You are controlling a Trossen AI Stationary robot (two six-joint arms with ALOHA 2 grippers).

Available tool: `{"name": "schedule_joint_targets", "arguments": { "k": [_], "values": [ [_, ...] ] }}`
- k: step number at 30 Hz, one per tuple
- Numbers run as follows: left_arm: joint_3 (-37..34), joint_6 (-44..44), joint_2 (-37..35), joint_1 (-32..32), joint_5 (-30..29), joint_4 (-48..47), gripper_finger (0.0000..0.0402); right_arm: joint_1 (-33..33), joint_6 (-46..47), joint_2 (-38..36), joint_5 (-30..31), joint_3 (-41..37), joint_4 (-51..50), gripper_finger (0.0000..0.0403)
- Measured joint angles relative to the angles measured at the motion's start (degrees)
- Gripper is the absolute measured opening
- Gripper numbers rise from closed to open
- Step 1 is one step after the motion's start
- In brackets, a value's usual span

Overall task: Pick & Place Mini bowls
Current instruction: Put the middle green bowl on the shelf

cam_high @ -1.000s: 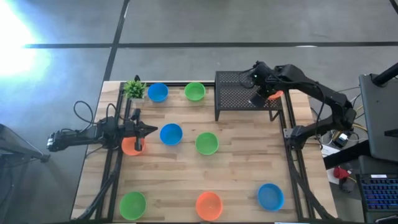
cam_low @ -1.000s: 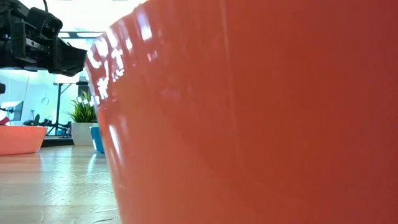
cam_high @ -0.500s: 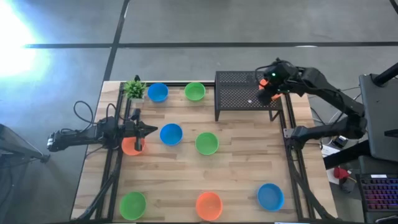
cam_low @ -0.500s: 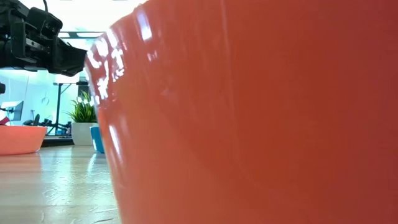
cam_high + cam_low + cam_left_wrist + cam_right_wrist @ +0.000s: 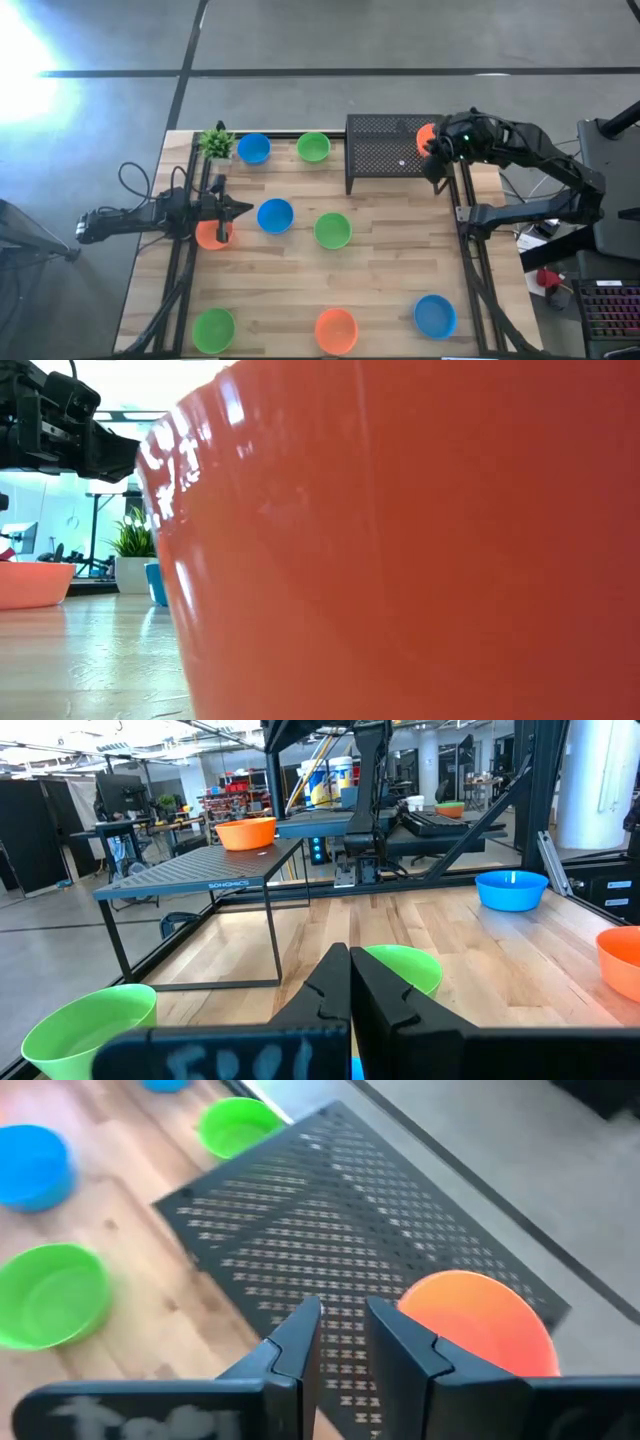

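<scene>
The wooden table [image 5: 380, 270] carries, at about one o'clock from its middle, a black perforated metal stand [image 5: 385, 150]. On the stand's far right corner sits an orange-red mini bowl [image 5: 427, 135]; in the right wrist view this bowl [image 5: 480, 1325] rests upright on the mesh, free of the right gripper [image 5: 343, 1342], lying just beside it at roughly three o'clock from the fingertips. That gripper's fingers [image 5: 295, 1342] stand a narrow gap apart with only mesh between them, holding nothing. From above, the right gripper [image 5: 437, 162] hangs at the stand's right edge, at five o'clock from the bowl.

The left gripper [image 5: 240, 209] waits at nine o'clock on the table, its fingers [image 5: 335, 995] pressed together and empty, with another orange-red bowl [image 5: 211, 234] just below them at seven o'clock and a blue bowl [image 5: 275, 215] just ahead at four o'clock.

Other bowls lie well apart: a green bowl [image 5: 332, 230] near the centre, a blue one [image 5: 254, 148] and a green one [image 5: 313, 147] at eleven and twelve o'clock, and green [image 5: 213, 328], orange-red [image 5: 336, 330] and blue [image 5: 435, 315] along the near edge. A small leafy plant [image 5: 216, 143] stands at the far left corner
</scene>
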Motion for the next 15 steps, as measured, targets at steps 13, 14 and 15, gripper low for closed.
{"name": "schedule_joint_targets", "arguments": {
  "k": [13, 14, 15],
  "values": [
    [0.01, 0.00, 0.02, 0.00, 0.01, 0.01, 0.0000, 14.51, -3.13, -0.65, 0.01, -0.64, 7.50, 0.0068],
    [0.01, 0.00, 0.00, 0.00, 0.00, -0.01, 0.0000, 15.51, -3.29, -0.48, 0.00, -0.78, 8.11, 0.0068],
    [0.00, 0.00, 0.01, 0.01, 0.01, -0.02, 0.0000, 16.43, -3.32, -0.32, -0.01, -0.87, 8.66, 0.0068]
  ]
}}
